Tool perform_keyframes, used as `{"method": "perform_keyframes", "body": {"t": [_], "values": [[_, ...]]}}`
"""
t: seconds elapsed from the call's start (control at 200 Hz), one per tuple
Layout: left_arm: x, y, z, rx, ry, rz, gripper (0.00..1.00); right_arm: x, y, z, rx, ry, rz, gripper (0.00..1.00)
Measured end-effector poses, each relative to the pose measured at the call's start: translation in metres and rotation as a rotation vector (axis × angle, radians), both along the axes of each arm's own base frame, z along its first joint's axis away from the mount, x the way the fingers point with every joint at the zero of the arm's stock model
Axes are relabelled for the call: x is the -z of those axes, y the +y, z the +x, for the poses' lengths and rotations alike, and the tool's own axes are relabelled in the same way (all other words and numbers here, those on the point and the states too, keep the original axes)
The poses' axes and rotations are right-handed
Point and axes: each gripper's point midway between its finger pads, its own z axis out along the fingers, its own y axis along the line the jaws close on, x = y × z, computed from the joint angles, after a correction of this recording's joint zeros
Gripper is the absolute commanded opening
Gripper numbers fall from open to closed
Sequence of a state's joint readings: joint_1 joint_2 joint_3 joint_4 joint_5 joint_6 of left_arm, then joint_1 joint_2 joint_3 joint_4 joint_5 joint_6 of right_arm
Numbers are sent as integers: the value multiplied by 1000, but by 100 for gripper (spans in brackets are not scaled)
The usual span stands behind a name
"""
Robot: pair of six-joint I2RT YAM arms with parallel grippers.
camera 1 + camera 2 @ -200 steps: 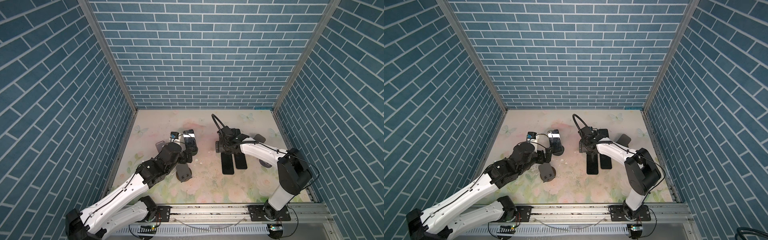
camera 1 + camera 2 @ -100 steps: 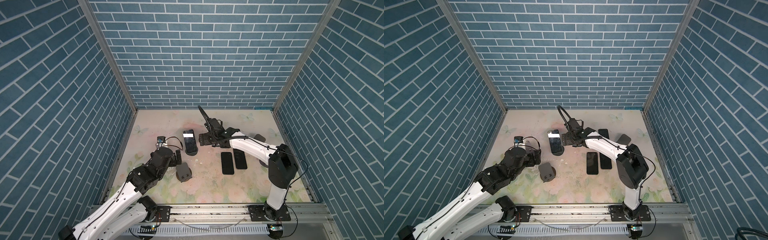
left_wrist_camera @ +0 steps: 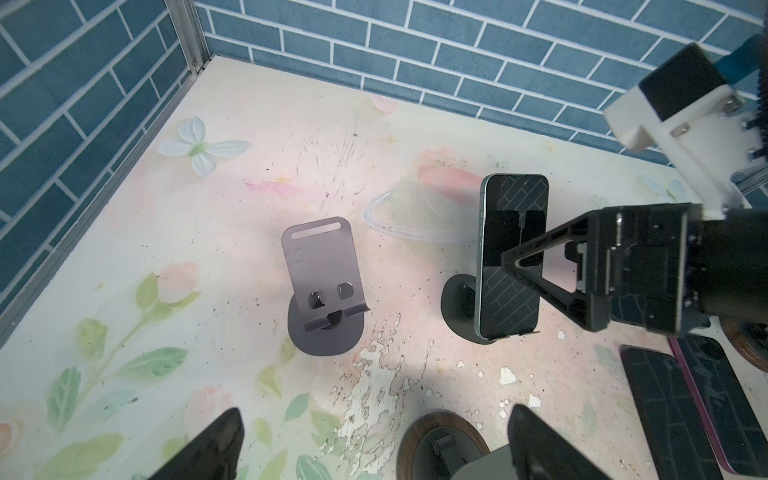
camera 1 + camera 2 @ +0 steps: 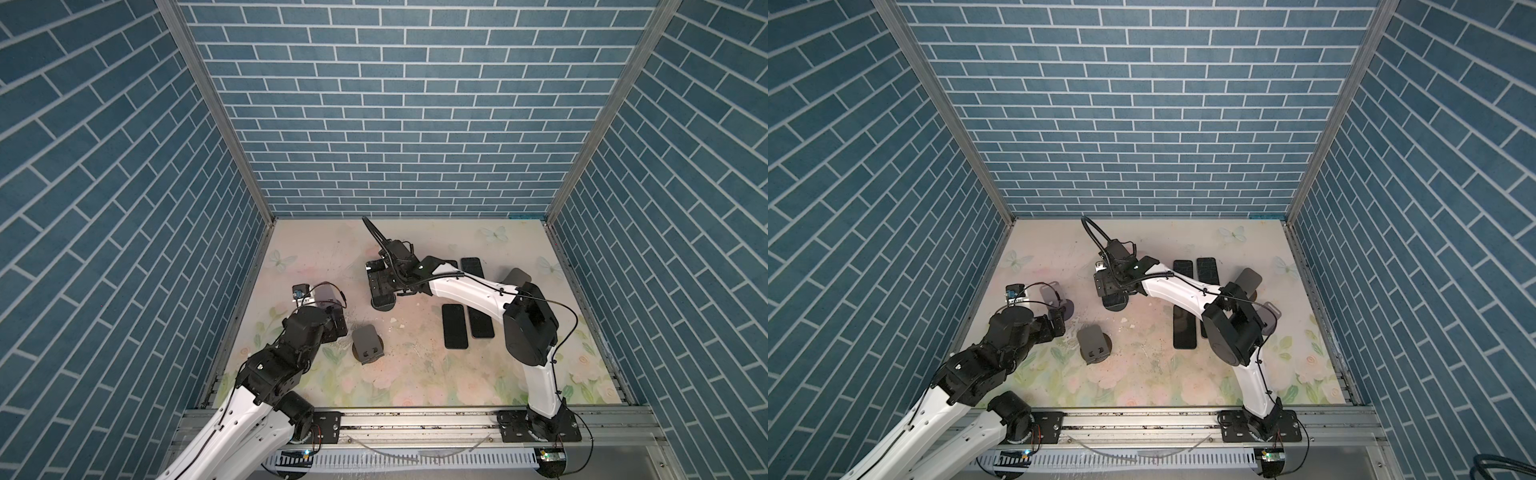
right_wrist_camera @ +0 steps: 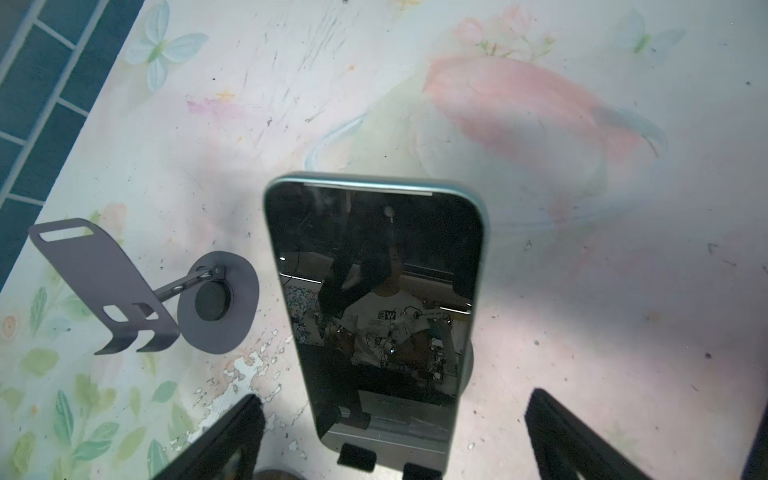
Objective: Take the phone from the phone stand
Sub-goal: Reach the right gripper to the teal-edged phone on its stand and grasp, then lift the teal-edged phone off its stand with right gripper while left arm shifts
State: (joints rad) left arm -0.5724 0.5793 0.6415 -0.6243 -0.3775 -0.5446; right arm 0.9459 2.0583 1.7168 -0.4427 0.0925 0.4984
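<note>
The phone (image 5: 374, 299) is dark-screened with a pale teal edge and leans upright on its round-based phone stand (image 3: 455, 309). My right gripper (image 5: 395, 432) is open and straddles the phone's lower end, with a gap on each side and its fingers (image 5: 232, 436) not touching it. In both top views the right gripper (image 4: 380, 284) (image 4: 1111, 286) hangs over the stand's base (image 4: 384, 306) (image 4: 1115, 306) and hides most of the phone. The phone (image 3: 513, 257) also shows in the left wrist view. My left gripper (image 3: 374, 449) (image 4: 332, 322) is open and empty at the left of the floor.
An empty grey stand (image 4: 368, 340) (image 3: 320, 282) sits mid-floor. A purple-grey stand (image 3: 444, 449) stands by the left gripper, and another stand (image 4: 515, 276) is at the right. Several phones lie flat on the right (image 4: 455, 326) (image 4: 480, 324) (image 4: 471, 266). Brick walls close in three sides.
My right arm has swung left from the flat phones to the phone on the stand, and its jaws have widened. My left arm has pulled back from that stand toward the front left.
</note>
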Motion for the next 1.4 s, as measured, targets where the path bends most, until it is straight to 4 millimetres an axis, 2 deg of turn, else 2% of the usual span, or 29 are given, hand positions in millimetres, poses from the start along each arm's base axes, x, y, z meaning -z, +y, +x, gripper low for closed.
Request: {"method": "perform_keyframes", "body": {"t": [0.155, 0.335, 0.535, 0.85, 1.075, 1.23, 1.401], "values": [[0, 2, -3, 1, -1, 4, 100, 2, 13, 6, 13, -42, -22, 99], [1, 4, -5, 4, -8, 9, 100, 13, 18, 11, 29, -56, -57, 96], [3, 6, -7, 5, -3, 17, 100, 25, 19, 17, 48, -64, -97, 88], [4, 6, -7, 6, -1, 20, 100, 36, 16, 19, 65, -64, -137, 66], [4, 6, -7, 9, 2, 22, 100, 36, 16, 19, 63, -64, -137, 63], [6, 1, -8, 35, 12, 21, 100, 22, 16, 18, 56, -78, -122, 63], [7, -11, -6, 92, 21, -1, 100, -28, 12, 16, 49, -137, -54, 63]]}}
